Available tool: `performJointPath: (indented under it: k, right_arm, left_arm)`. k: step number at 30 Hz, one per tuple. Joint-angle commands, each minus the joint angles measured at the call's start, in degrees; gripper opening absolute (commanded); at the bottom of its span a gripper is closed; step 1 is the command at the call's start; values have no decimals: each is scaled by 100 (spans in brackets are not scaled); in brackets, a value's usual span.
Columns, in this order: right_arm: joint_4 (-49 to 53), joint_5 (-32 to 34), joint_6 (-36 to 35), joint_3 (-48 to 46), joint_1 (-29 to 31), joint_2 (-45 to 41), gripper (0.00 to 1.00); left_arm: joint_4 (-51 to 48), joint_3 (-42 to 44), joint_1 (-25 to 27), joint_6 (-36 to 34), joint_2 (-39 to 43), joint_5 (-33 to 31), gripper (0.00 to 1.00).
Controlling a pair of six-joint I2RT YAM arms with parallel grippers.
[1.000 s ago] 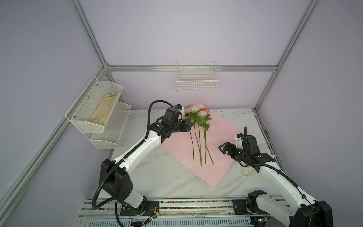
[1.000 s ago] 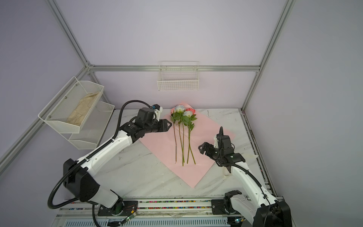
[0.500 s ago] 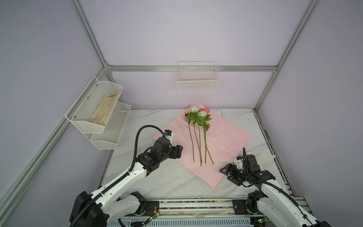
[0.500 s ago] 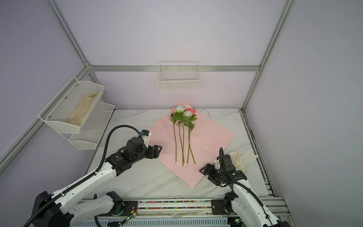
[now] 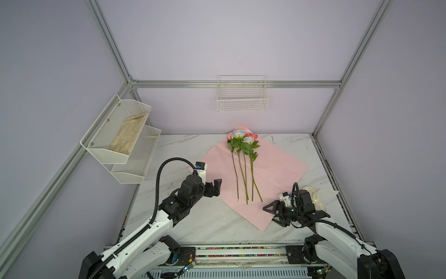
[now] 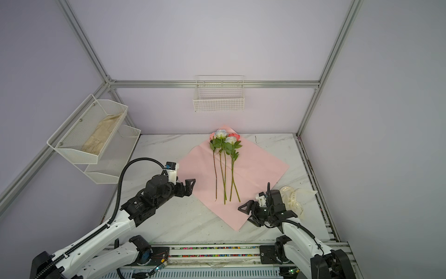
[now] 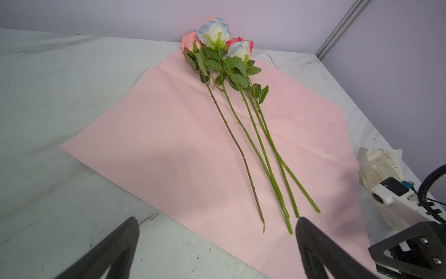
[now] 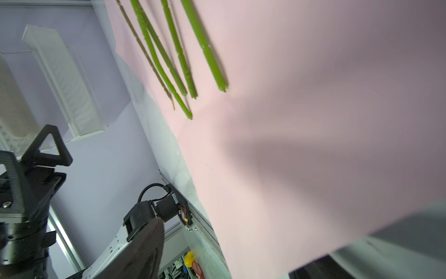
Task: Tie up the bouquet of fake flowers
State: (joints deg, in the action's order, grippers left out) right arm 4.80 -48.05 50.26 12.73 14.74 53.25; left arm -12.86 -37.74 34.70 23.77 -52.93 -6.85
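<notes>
Spanning marble tabletop [image 5: 205,222], pink wrap paper [image 5: 277,169], lilac walls [image 5: 217,36] behind

— What's the table [image 5: 193,222] like?
— White marbled top. A pink wrap paper [image 5: 277,169] lies flat on it, turned like a diamond: one corner at the back edge, the opposite one pointing to the front edge.
— Anything else?
— A cream ribbon [image 5: 322,193] heaped by the right edge, just beside the paper. Near the back edge there's a thin dark sliver [image 5: 272,139], maybe a twig; it's too small to tell.
</notes>
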Motion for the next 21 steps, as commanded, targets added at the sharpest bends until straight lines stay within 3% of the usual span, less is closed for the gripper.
performJointPath:
  k: [1, 3, 6, 10, 21]
  right_arm:
    - [-918, -184, 578, 189, 28, 48, 79]
    - [-1370, -212, 905, 209, 23, 45, 80]
    - [-1848, -138, 1161, 327, 25, 199, 81]
    - [-2331, 36, 1319, 529, 20, 623, 82]
    - [-2802, 577, 1177, 1070, 22, 1806, 85]
  left_arm:
    - [630, 195, -16, -303, -261, 920, 100]
    - [781, 89, -16, -439, -562, 1577, 100]
    - [690, -255, -7, -658, -1100, 2418, 91]
    - [419, -686, 64, -737, -1782, 2940, 78]
    - [443, -963, 213, -818, -2299, 3338, 89]
